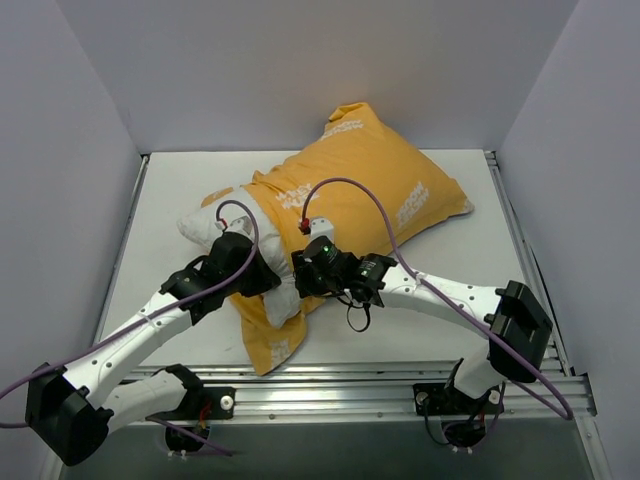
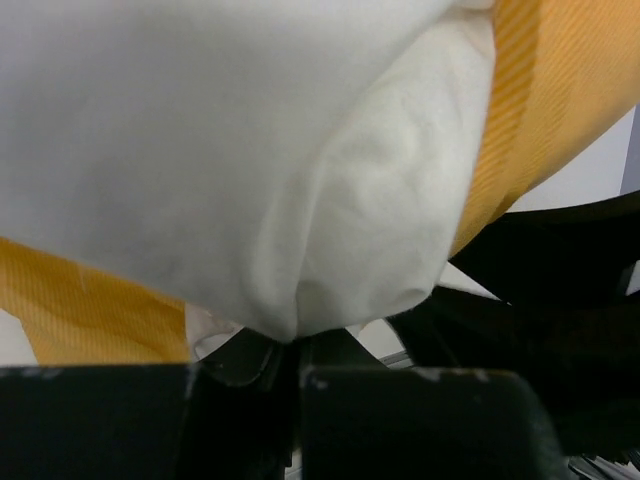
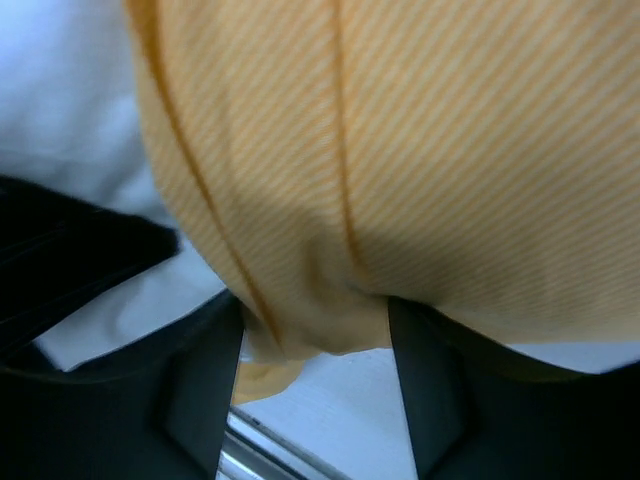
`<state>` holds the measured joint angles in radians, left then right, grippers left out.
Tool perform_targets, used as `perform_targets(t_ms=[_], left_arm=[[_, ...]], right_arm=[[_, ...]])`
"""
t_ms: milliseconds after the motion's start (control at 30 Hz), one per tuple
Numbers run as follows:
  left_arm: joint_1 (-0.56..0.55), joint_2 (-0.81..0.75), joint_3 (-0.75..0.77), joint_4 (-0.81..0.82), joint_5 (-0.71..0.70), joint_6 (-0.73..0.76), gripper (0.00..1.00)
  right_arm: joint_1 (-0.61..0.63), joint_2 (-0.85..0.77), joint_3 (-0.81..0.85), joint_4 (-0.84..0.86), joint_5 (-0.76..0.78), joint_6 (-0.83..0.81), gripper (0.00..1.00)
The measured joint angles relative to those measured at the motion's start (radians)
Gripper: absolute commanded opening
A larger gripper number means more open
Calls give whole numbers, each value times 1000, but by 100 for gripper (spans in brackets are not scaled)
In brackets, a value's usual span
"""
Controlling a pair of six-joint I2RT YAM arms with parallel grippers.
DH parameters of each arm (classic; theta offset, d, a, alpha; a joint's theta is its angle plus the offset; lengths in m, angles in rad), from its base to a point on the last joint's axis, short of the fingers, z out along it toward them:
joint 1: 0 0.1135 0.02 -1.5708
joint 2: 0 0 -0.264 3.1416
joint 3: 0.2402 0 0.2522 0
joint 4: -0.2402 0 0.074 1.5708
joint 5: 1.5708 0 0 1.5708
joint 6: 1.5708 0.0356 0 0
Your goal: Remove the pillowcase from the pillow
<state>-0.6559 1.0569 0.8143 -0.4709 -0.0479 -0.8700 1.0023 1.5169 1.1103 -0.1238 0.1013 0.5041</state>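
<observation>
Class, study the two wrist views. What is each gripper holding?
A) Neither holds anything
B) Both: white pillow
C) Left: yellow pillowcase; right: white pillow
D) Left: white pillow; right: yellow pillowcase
D: the left gripper pinches a fold of the white pillow, while the right gripper has the yellow pillowcase bunched between its fingers.
</observation>
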Motion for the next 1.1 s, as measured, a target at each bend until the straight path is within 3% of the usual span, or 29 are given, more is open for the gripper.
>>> perform_targets(t_ms=[33,67,167,333,500,600,633,833,933,1100], left_arm=[[0,0,15,-22,-2,3,2],[0,-2,32,-45,-6,10,2],[0,-5,104,-133,-33,25,2],[41,-7,270,-281,-41,64,2],[144,-7,426,-349,63,91,2],[166,-8,459,-367,112,98,2],[168,-8,458,-368,132,95,2],[162,0,425,-336,184,45,2],[129,33,444,-327,175,42,2],[86,111,555,-314,160,50,2]], right_arm=[[-1,8,-2,0,26,14,34],[-5,14,-3,0,45,23,17],[-38,13,-20,20,65,49,0],[-193,-33,-79,79,35,84,0],[-418,-90,-110,152,-104,136,0],[-488,-122,-121,173,-163,128,0],[-493,-128,-124,176,-175,119,1],[-482,-194,-206,196,-237,61,64],[-455,-285,-278,186,-225,43,76],[-378,-426,-394,196,-217,44,79]])
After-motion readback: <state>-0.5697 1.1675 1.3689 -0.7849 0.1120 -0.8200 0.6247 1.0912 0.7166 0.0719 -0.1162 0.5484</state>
